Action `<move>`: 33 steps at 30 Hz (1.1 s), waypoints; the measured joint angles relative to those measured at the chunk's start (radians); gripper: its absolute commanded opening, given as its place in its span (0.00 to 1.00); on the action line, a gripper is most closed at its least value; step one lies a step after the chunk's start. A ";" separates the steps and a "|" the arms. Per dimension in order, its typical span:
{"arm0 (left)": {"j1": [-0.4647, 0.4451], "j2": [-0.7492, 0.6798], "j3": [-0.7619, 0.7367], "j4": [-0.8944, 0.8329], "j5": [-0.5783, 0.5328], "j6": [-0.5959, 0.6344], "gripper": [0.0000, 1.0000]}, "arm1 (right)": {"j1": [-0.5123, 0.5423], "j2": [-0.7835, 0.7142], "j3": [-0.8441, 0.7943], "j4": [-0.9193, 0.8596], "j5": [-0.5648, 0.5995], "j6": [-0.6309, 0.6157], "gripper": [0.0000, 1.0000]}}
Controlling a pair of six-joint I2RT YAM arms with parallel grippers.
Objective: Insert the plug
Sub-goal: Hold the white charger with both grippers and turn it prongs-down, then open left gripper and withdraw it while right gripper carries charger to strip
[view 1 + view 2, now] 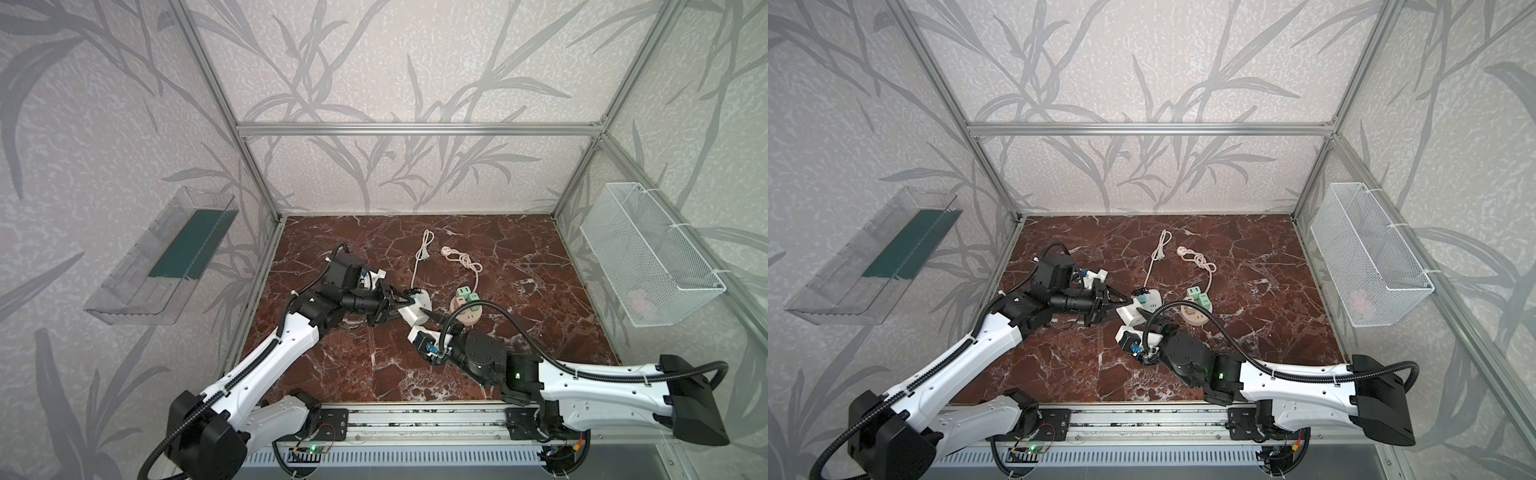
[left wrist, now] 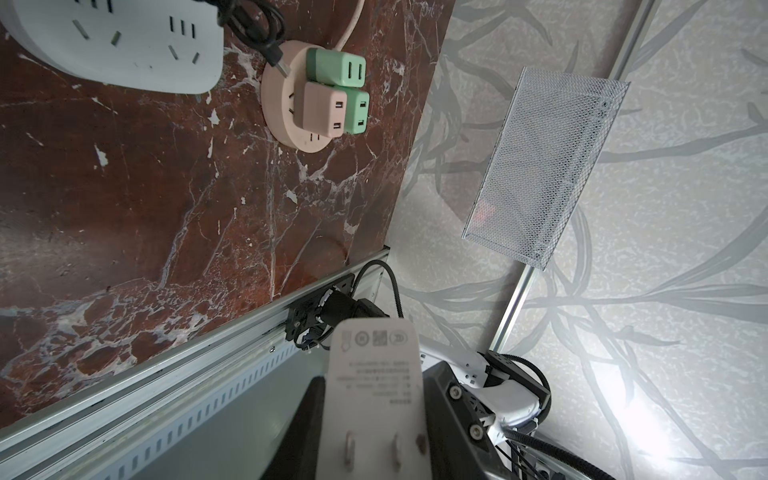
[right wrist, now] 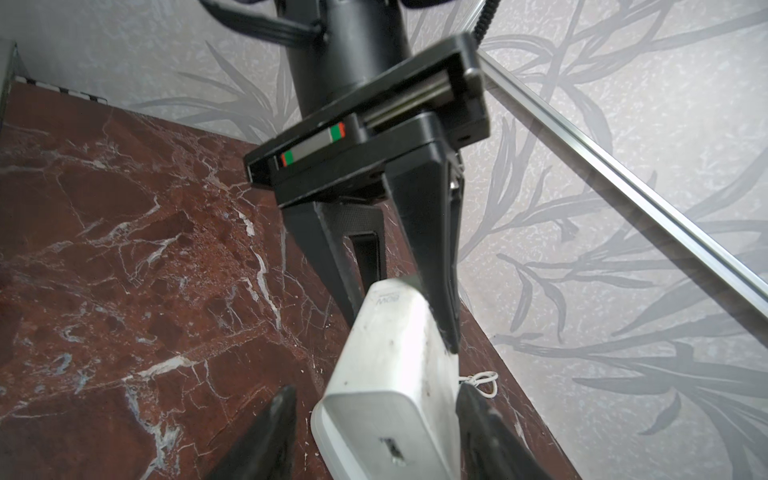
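Note:
The plug is a white block with two flat prongs. My left gripper is shut on its sides and holds it tilted above the marble floor, as both top views show. My right gripper is open around the plug's far end; one finger is against it and the other finger stands apart. A white socket strip lies just beyond. A round pink socket carries green adapters and a pink one.
A black cable loops by the white strip. A white cord and a pink cord lie farther back. A mesh basket hangs on the right wall and a clear tray on the left wall. The metal rail runs along the front.

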State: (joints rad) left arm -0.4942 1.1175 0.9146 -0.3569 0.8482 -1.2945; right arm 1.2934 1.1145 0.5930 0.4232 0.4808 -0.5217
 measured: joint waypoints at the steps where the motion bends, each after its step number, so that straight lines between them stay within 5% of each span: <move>1: 0.000 0.000 0.000 0.000 0.000 0.000 0.00 | 0.000 0.009 0.002 0.006 0.012 -0.010 0.55; 5: 0.001 -0.005 -0.003 -0.001 -0.007 -0.026 0.00 | 0.001 0.041 0.013 0.043 0.057 -0.084 0.28; 12: 0.008 -0.023 -0.035 -0.010 -0.019 -0.078 0.00 | 0.010 0.073 0.016 0.045 0.088 -0.176 0.00; 14: 0.008 -0.029 -0.035 -0.005 -0.022 -0.080 0.08 | 0.010 0.073 0.020 0.045 0.092 -0.182 0.00; 16: 0.008 -0.035 -0.035 -0.003 -0.028 -0.081 0.54 | 0.010 0.072 0.034 0.023 0.094 -0.175 0.00; 18: 0.014 -0.039 -0.033 -0.017 -0.028 -0.035 0.74 | 0.003 0.067 0.076 -0.050 0.083 -0.113 0.00; 23: 0.093 -0.035 0.110 -0.191 -0.139 0.182 0.81 | -0.115 0.063 0.293 -0.378 -0.035 0.157 0.00; 33: 0.156 -0.010 0.254 -0.415 -0.584 0.548 0.81 | -0.344 0.198 0.758 -0.987 -0.287 0.561 0.00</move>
State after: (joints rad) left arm -0.3382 1.1076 1.1683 -0.7723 0.2646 -0.7467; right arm 0.9493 1.3121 1.3506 -0.5640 0.1936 0.0391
